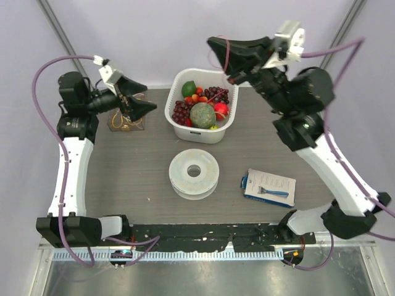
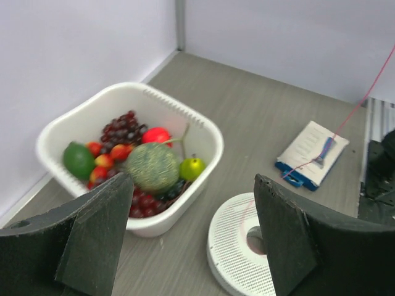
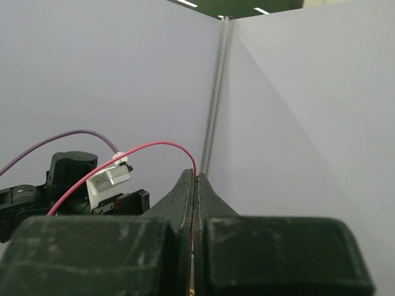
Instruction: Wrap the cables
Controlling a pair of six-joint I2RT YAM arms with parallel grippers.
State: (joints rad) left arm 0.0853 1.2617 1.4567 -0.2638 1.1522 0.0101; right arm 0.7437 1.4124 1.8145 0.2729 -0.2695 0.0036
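Note:
A thin red cable (image 3: 154, 145) arcs leftward out of the tip of my right gripper (image 3: 195, 176), which is shut on it. That gripper (image 1: 211, 43) is raised high above the table. In the left wrist view the same red cable (image 2: 353, 110) runs down from the upper right toward the blue-and-white packet. A tangle of orange and yellow cables (image 1: 126, 124) lies in a small clear box at the table's back left. My left gripper (image 1: 143, 97) hovers high above the table, open and holding nothing (image 2: 191, 185). A white spool (image 1: 194, 173) lies flat mid-table.
A white basket (image 1: 179, 79) full of fruit stands at the back centre. A blue-and-white packet (image 1: 270, 187) lies right of the spool. Pale walls close the table in at the back and on both sides. Mauve cords run along both arms.

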